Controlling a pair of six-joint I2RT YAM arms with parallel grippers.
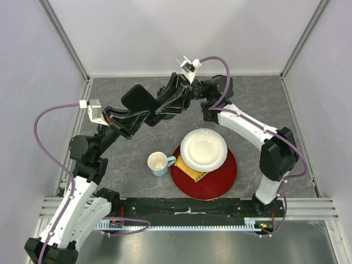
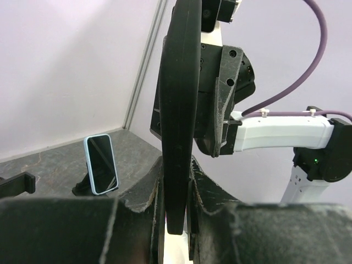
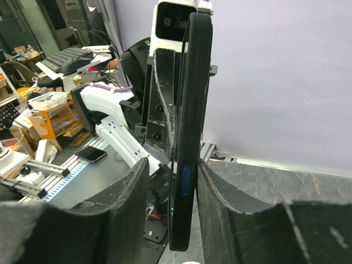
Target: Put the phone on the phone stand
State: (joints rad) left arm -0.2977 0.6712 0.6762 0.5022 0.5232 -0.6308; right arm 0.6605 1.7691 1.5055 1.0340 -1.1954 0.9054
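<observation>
Two robot arms are meeting over the back of a grey stone-patterned table (image 1: pixel 247 93), with a black phone (image 2: pixel 179 99) standing on edge in the air between them. The left gripper (image 2: pixel 176 181) is clamping the phone: in its own wrist view both fingers are pressing flat against the handset's two faces, leaving no real gap on either side. The right gripper (image 3: pixel 173 170) is reaching in from the opposite direction and straddling the same phone. In the right wrist view one finger is sitting against the phone's face while daylight is showing between the other finger and the handset, so this pincer is standing partly open and is not squeezing the phone. The phone's narrow side, with a long button and a small blue mark, is facing that camera.

The phone is hanging clear of the tabletop, touching nothing but the fingers. Off to one side in the left wrist view, a second phone (image 2: pixel 100 164) in a light-blue case is leaning back, screen outward, against a small dark stand (image 2: pixel 82 186) on the table near the back wall, well apart from the grippers.

Nearer the arm bases, a white plate (image 1: pixel 203 148) is resting on a red round tray (image 1: pixel 220 179), and a pale blue cup (image 1: pixel 158 163) is standing just beside the tray.
</observation>
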